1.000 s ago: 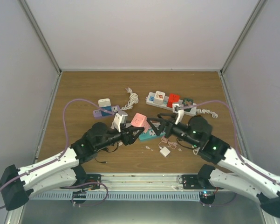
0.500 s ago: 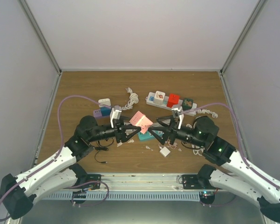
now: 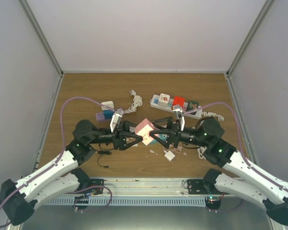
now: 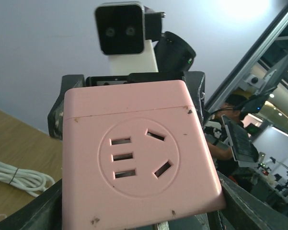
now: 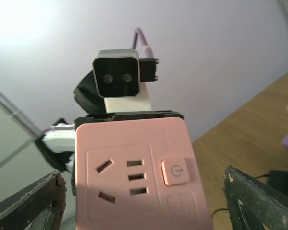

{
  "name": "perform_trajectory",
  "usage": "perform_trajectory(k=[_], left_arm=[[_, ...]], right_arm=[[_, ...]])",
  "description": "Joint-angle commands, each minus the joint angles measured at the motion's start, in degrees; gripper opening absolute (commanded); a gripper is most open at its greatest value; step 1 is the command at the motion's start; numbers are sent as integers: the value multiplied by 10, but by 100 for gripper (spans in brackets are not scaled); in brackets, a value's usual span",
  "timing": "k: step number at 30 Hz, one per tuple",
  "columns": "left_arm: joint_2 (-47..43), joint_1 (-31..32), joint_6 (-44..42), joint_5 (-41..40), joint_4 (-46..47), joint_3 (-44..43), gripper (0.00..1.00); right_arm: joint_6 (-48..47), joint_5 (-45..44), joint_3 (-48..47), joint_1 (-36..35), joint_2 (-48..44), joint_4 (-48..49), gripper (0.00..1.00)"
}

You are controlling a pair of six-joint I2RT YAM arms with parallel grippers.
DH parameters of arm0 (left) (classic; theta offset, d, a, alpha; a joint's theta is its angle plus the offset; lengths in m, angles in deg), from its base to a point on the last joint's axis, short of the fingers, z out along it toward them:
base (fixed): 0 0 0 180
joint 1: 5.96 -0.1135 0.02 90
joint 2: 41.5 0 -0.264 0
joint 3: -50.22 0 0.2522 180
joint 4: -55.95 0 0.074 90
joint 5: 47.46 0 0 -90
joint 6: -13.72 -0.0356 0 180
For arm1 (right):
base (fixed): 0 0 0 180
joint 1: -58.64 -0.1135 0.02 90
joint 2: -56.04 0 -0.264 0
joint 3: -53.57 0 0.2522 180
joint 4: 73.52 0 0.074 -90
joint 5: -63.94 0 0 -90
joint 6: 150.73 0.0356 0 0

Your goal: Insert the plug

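Plainly, the plug pins of the pink socket cube cannot be seen in any view. Each wrist camera shows one socket face, and the right wrist view also shows a power button on its face. The cube is lifted above the middle of the table, between the two arms.

The left gripper clamps it: the left wrist view shows its dark fingers against both lower edges of the cube, their tips at its sides. The right gripper is spread wide. Its fingers stand either side of the cube with clear gaps, touching nothing.

Behind the cube, each wrist view shows the other arm's camera housing.

Below the grippers, a small white charger lies on the wood among thin cable. A teal block is mostly covered by the right gripper.

Farther back left sits a purple strip with a white adapter, then a coiled white cable. At the far right, a white power strip carries white, red and dark adapters.
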Motion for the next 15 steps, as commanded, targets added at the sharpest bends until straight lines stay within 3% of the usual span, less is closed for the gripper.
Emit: perform_trajectory(k=[1, 10, 13, 15], left_arm=[[-16, -4, 27, 20, 72, 6, 42], [-33, -5, 5, -15, 9, 10, 43], [-41, -6, -8, -39, -31, 2, 48], [-46, -6, -25, -64, -79, -9, 58]], right_arm=[[39, 93, 6, 2, 32, 93, 86], [55, 138, -5, 2, 68, 107, 51], [52, 113, -26, 2, 85, 64, 40], [47, 97, -28, 2, 90, 57, 37]])
